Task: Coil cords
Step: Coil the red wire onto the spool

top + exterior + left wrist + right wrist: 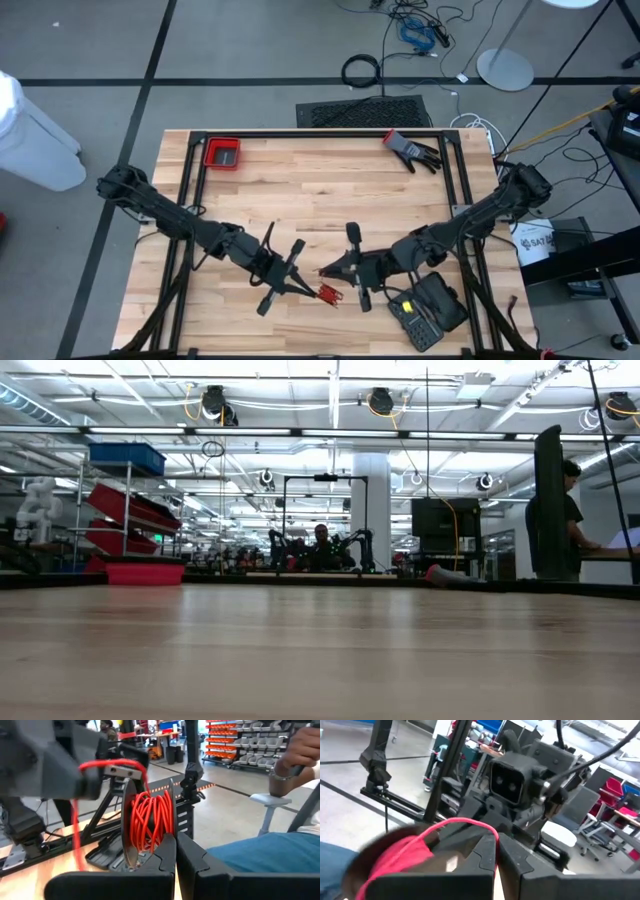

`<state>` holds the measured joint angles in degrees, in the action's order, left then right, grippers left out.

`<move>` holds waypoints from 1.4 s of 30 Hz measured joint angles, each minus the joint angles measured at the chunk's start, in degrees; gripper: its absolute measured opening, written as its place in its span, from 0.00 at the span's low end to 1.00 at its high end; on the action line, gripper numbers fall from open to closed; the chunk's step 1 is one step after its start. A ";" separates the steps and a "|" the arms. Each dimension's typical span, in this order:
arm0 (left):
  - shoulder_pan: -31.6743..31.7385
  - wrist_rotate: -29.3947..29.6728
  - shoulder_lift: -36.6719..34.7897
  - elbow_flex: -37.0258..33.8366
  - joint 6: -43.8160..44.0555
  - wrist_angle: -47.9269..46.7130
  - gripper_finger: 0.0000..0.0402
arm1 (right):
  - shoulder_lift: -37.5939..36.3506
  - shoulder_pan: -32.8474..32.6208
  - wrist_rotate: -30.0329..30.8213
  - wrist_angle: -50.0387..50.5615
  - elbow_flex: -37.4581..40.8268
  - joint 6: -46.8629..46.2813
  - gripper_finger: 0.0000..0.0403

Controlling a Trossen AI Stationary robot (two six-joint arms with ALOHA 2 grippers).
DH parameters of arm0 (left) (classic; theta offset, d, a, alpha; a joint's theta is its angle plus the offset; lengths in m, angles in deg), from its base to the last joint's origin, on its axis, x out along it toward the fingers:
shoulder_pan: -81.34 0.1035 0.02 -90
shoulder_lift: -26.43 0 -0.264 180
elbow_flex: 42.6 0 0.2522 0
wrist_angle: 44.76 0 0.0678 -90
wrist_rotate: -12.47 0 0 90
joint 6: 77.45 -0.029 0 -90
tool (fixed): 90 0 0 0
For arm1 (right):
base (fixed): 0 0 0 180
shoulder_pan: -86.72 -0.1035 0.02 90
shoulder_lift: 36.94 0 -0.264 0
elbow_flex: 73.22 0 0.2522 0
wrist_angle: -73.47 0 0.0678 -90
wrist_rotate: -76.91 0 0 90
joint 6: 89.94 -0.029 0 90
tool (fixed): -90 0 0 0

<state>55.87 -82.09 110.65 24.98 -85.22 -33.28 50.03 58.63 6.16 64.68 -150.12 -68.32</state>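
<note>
The red cord [150, 822] is wound in many turns on a small spool between two thin dark discs. The spool shows as a red spot [328, 293] above the near middle of the table. My left gripper [176, 852] is shut on the spool. My right gripper [497, 845] faces it from the right, shut on a free stretch of the cord. In the high view the left gripper [305, 288] and the right gripper [325, 270] nearly meet. The low view shows neither gripper. My left gripper pinches the rim of one spool disc [172, 832] between its two fingers, coming in level from the table's left. The spool stands on edge in front of the fingertips, lifted clear of the table. My right gripper pinches a free stretch of the cord [490, 832] at its fingertips, level, from the table's right. From there the cord arcs [462, 821] slackly back to the spool, and one strand hangs down [75, 835].
A red bin [222, 153] sits at the table's far left, a dark glove [412, 150] at the far right, and an open black case at the near right. A person's hand [300, 750] and blue-clad leg [270, 855] show beyond the table.
</note>
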 joint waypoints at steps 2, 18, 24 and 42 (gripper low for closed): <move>0.00 -1.46 0.00 0.00 0.00 0.01 0.00 | 0.03 0.34 -0.15 0.04 -0.02 -0.12 0.00; -0.04 -2.85 0.00 0.00 -0.04 0.92 0.00 | 3.04 3.82 -9.21 -2.16 0.00 -4.64 0.00; -0.04 -3.75 -0.02 0.00 -0.07 1.26 0.00 | 4.82 5.18 -12.31 -3.64 -0.02 -5.56 0.00; -1.55 -3.82 -0.33 0.00 -4.55 5.07 0.00 | 6.72 7.40 -19.74 -1.54 -0.02 -11.77 0.00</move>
<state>54.32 -85.90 110.33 24.98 -89.77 -28.21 56.75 66.03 -13.58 63.14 -150.14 -80.09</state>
